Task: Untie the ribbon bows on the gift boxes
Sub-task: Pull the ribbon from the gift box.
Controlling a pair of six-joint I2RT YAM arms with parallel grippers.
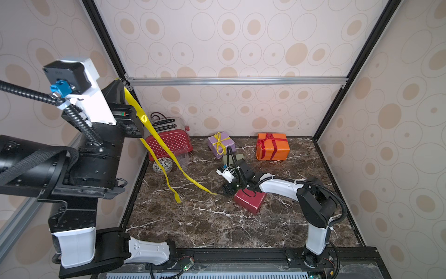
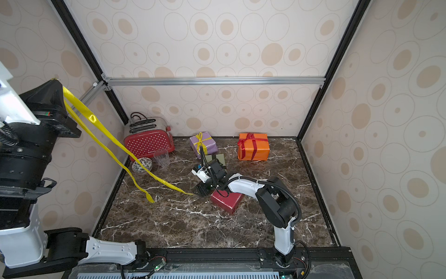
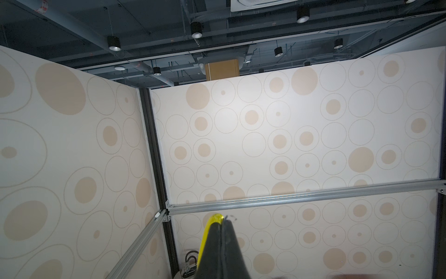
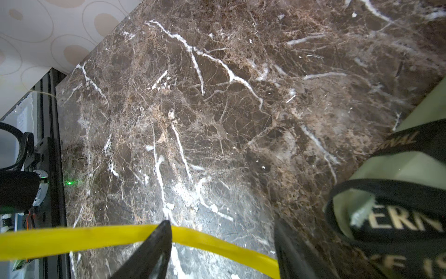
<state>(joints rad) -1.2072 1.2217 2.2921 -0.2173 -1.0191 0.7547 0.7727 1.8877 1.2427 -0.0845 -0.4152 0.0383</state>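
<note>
Clamped tight on the yellow ribbon (image 1: 144, 118), the left gripper (image 1: 120, 81) is raised high by the left wall, its fingertips (image 3: 223, 223) pointing up toward the back corner. From there the ribbon's long axis runs diagonally down and rightward to the marble table (image 1: 193, 229), where its low end meets the right gripper (image 1: 223, 192). A second strand hangs beside it and ends on the marble nearer the front left. The right gripper sits low with its jaws well apart, gripping nothing, and the ribbon crosses the gap between them. Just beside it the dark red box (image 1: 249, 201) lies askew, one corner toward the front. Behind it, the olive green box (image 1: 239, 157) carries the black ribbon (image 4: 398, 224), looped. At the back stand the lilac box (image 1: 228, 142) with its yellow bow (image 1: 218, 140) and the orange box (image 1: 277, 149) with its red bow (image 1: 266, 140), both tied
</note>
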